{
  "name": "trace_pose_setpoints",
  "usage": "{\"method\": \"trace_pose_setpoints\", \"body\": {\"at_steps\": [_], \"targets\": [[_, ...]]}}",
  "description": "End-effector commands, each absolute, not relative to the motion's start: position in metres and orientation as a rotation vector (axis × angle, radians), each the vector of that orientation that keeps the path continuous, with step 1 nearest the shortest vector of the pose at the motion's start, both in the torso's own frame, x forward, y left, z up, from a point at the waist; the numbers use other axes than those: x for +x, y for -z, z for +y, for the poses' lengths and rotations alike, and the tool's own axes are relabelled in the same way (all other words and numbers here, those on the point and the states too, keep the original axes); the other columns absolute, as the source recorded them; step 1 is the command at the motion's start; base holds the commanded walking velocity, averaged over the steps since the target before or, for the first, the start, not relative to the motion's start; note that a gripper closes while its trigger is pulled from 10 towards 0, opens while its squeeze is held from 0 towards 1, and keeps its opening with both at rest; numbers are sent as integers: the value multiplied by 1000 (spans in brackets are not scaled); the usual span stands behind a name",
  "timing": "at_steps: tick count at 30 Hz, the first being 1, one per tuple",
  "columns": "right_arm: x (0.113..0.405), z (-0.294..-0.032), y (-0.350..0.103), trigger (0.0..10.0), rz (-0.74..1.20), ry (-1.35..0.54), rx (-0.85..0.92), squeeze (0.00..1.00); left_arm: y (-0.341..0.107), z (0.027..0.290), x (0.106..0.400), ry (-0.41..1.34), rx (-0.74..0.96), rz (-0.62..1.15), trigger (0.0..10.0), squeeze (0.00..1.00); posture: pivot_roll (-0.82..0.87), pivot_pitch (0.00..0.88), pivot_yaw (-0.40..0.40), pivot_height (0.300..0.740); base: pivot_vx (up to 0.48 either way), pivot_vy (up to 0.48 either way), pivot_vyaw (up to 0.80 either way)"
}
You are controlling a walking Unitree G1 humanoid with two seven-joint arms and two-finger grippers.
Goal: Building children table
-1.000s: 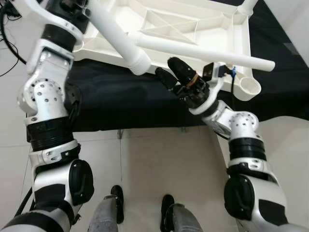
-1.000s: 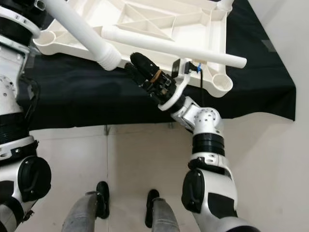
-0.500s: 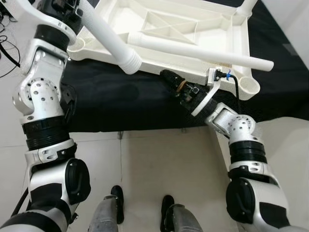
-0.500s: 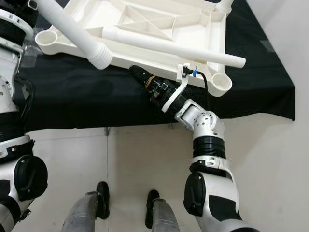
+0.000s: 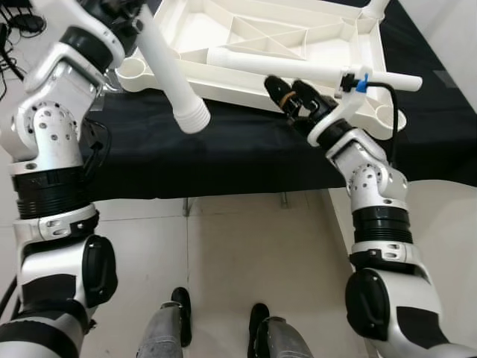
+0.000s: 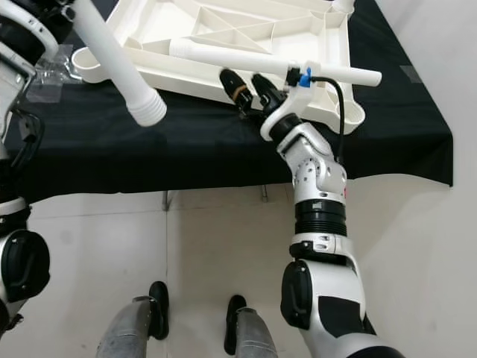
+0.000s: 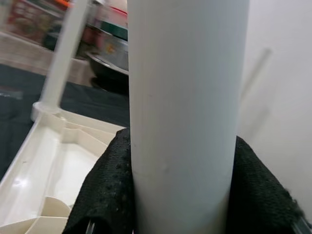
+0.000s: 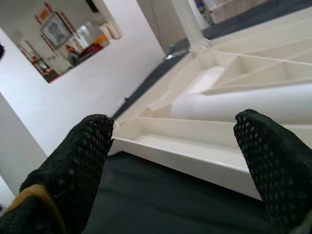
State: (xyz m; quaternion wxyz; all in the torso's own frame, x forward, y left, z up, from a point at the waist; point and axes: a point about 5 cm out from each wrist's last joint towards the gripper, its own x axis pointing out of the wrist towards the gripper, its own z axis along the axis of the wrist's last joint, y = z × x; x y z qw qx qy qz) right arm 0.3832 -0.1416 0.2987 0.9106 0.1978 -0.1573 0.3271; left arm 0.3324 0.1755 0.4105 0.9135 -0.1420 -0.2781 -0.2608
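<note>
The white tabletop [image 5: 298, 33] lies upside down on a black-covered surface [image 5: 223, 149] in front of me, its ribbed underside facing up. One white leg [image 5: 305, 71] rests loose across that underside, running from near the middle out past the right edge. At the near right corner an empty round socket [image 5: 391, 118] shows, and another sits at the near left corner [image 5: 133, 71]. At the far side a leg [image 8: 187, 24] stands up from a corner.

My left gripper [image 7: 161, 195] is pinching a second white leg [image 5: 171, 74], its black fingers [image 7: 102, 190] pressed against both sides of the tube. I hold it up at the left, slanting down toward me, its ribbed end [image 5: 192, 118] hanging above the black cloth, just beside the tabletop's near edge (not touching it, as far as I can see).

My right gripper [image 5: 292, 95] is at the near edge of the tabletop, right of the middle, fingers [image 8: 83, 156] spread apart and holding nothing. It points at the loose leg lying across the underside, close below it.
</note>
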Motion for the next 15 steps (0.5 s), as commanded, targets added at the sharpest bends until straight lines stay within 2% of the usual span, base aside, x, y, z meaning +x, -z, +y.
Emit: {"method": "trace_pose_setpoints", "body": {"at_steps": [1,6,7,9,11,15], "targets": [[380,-141,-301,10000,-359,-705,416,0,-415,173,325,574,-233,-588,10000,0,105,220,-62,740,0,0,0],[372,-130,-301,10000,-364,-816,448,0,-404,169,321,633,-218,-544,10000,0,98,201,-58,740,0,0,0],[361,-126,-300,10000,-355,-928,472,0,-399,166,317,691,-210,-511,10000,0,93,192,-58,740,0,0,0],[361,-126,-300,10000,-355,-928,472,0,-399,166,317,691,-210,-511,10000,0,93,192,-58,740,0,0,0],[338,-119,-288,10000,-309,-1172,440,0,-388,161,308,842,-187,-452,10000,0,92,173,-57,740,0,0,0],[336,-119,-279,10000,-287,-1196,392,0,-381,162,304,932,-205,-395,10000,0,91,163,-54,740,0,0,0]]}}
